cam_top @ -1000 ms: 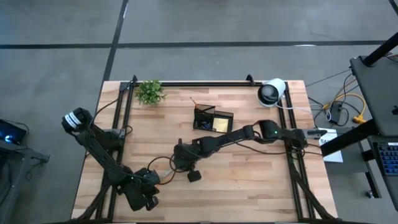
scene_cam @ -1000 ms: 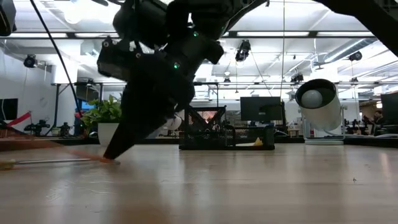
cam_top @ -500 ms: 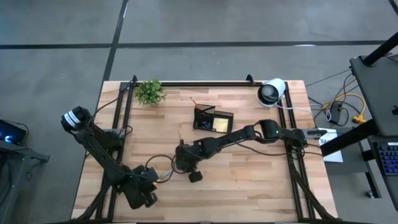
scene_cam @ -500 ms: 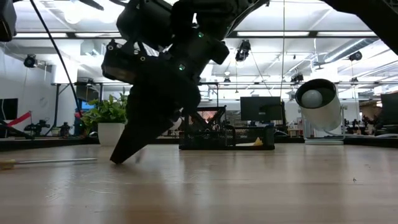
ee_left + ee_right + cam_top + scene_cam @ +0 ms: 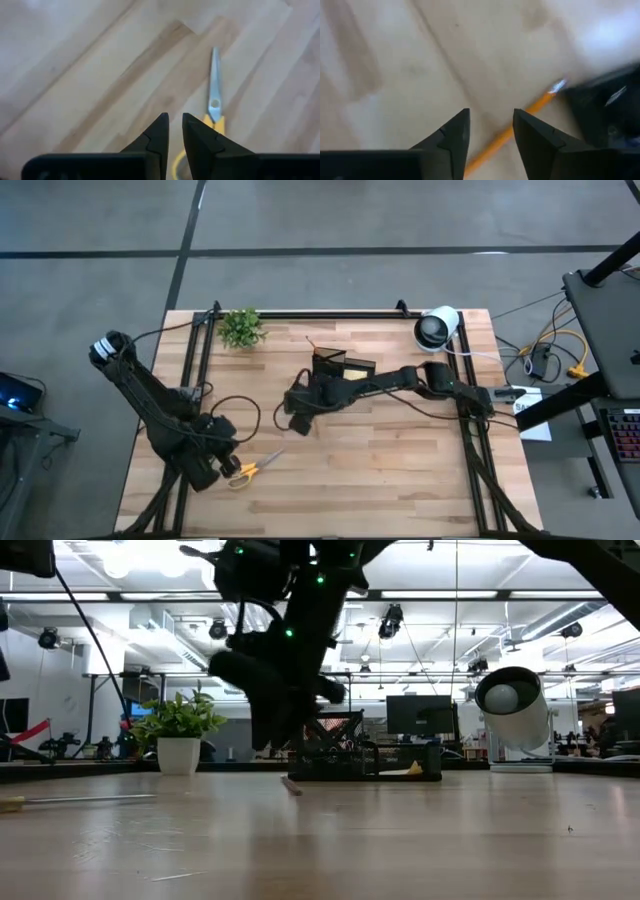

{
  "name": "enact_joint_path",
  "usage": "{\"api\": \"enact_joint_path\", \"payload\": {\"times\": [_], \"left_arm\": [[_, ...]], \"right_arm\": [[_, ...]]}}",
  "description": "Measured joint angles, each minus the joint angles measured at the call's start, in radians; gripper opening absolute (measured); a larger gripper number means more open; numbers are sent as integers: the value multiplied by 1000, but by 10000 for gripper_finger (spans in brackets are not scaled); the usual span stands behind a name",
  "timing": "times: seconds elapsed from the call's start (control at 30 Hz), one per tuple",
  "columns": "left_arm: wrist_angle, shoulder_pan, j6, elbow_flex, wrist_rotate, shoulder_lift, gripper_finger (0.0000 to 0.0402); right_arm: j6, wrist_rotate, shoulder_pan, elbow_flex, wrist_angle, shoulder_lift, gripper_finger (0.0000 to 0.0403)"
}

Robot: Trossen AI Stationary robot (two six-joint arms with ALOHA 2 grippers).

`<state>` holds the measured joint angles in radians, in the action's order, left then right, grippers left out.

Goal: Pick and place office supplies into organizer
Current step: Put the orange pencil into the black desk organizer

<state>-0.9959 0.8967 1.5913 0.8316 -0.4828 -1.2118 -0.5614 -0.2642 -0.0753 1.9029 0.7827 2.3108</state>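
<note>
On the table, high view: the black mesh organizer (image 5: 341, 370) stands near the middle toward the far edge, a square yellow sticky pad (image 5: 353, 383) in one compartment; the right gripper (image 5: 298, 411) hangs just beside its left end, while the left gripper (image 5: 205, 471) sits near the front-left corner with the yellow-handled scissors (image 5: 245, 471) lying just beside it. A small green plant (image 5: 241, 327) and a white-and-black lamp (image 5: 436, 327) stand at the far edge.

Low view: the right gripper (image 5: 270, 705) hovers clear of the wooden tabletop (image 5: 400, 840) in front of the organizer (image 5: 362, 758); a pencil end (image 5: 291, 785) rests on the wood below it. Behind – an open workshop room with ceiling lights and monitors.

Left wrist view: the left gripper (image 5: 175, 125) has its fingers nearly together with a thin gap, holding nothing; the scissors (image 5: 214, 102) lie flat, blades closed, just past the tips.

Right wrist view: the right gripper (image 5: 490, 125) has its jaws apart and empty, straddling an orange pencil (image 5: 515, 131) on the wood, the organizer's dark wall (image 5: 607, 107) close by.

Handling (a judgement): the pencil is light, stiff and prone to roll – best pinched across mid-shaft; the scissors are rigid and thin, easiest taken at the pivot.

Surface: smooth bare planks, likely slippery for flat items.
</note>
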Motion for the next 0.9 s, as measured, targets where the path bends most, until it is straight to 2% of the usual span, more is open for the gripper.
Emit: {"api": "enact_joint_path", "payload": {"times": [0.1,0.3,0.47,0.6,0.8,0.9], "left_arm": [[0,0,0,-43,-6,29,39],[8,0,-1,-125,-3,72,39],[13,0,-60,-150,-2,120,39],[19,0,-106,-167,-2,164,39],[20,0,-113,-196,-4,207,39],[20,0,-115,-197,-16,212,39]], "right_arm": [[-120,82,10,-34,2,-3,156],[-217,82,7,-95,-15,2,184],[-241,71,-18,-151,-5,-1,184],[-130,67,-58,-170,-16,-2,155],[271,68,-145,-183,-12,-1,82],[344,71,-175,-186,11,-1,45]]}}
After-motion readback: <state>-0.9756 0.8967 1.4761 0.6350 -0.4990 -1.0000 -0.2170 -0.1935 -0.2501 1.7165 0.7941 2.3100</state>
